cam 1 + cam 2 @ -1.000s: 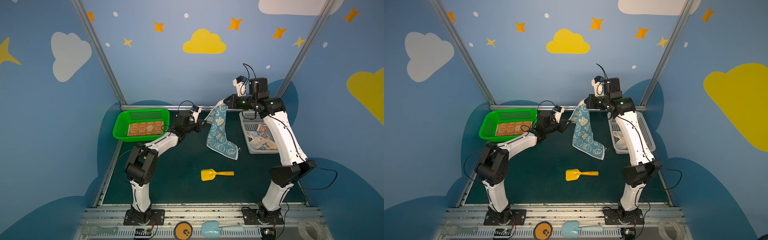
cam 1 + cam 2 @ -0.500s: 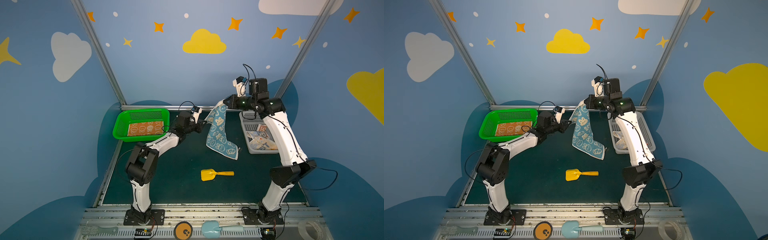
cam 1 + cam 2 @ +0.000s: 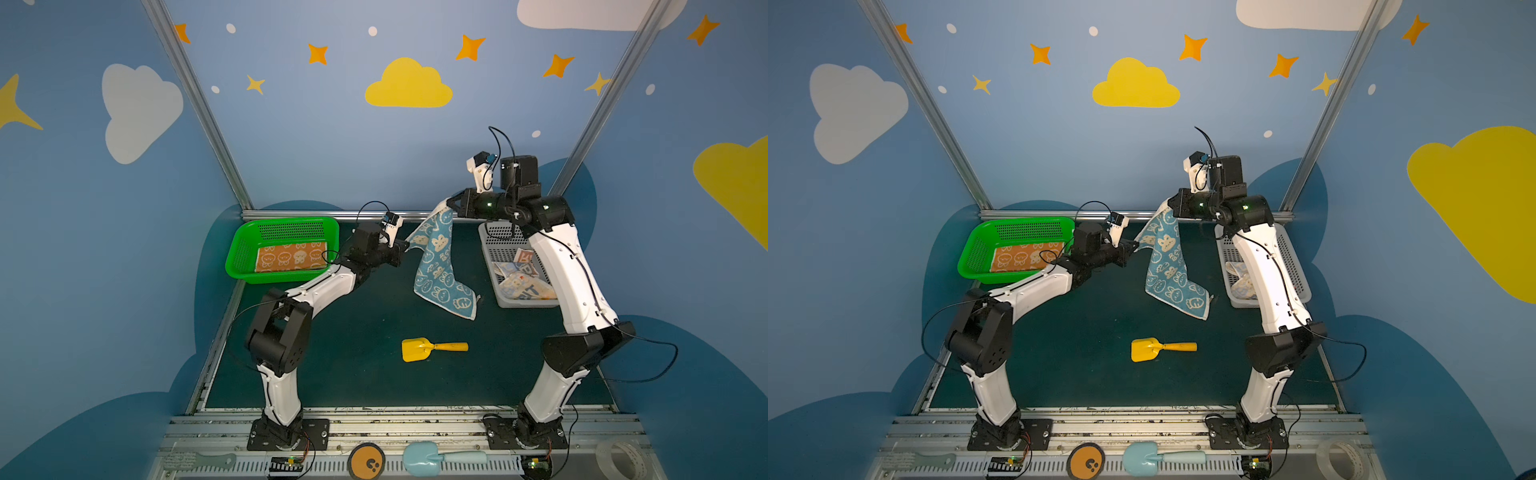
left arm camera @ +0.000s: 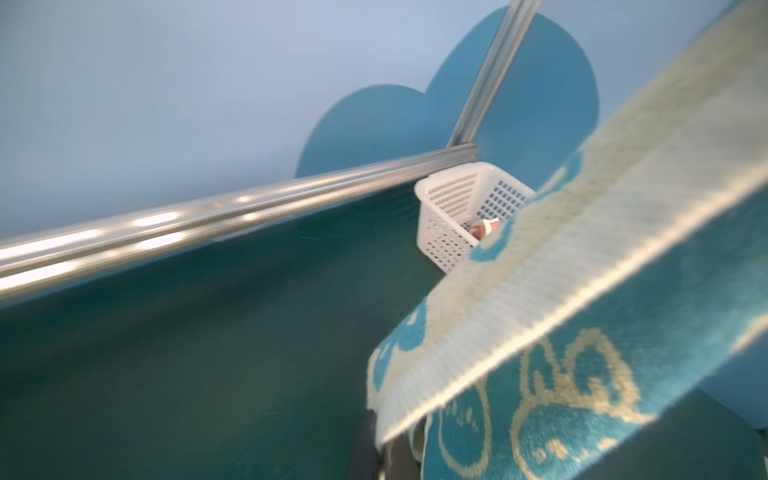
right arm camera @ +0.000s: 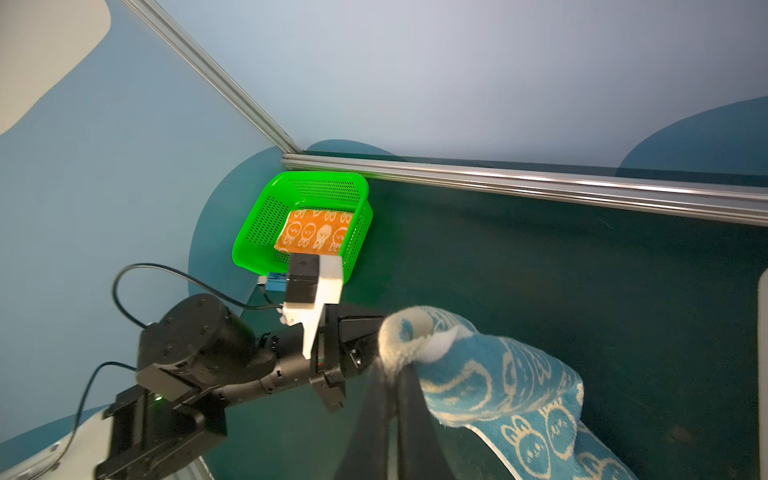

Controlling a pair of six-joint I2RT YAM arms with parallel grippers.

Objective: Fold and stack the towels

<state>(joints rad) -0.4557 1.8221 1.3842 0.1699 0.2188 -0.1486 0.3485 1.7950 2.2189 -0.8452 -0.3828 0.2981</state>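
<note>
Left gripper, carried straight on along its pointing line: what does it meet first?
The blue-and-cream bunny-print towel, already pinched in the left gripper; past it, probably the white perforated plastic basket, depth unclear.

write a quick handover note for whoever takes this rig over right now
Hands: left hand shut on one upper corner of the blue towel; right hand shut on the other corner, held higher. The towel hangs between them, its lower end seemingly on the mat.
Done: orange towel lies folded in the green basket.
Left: fold and stack the blue towel, then the lettered towel, lying crumpled in the white basket.
</note>
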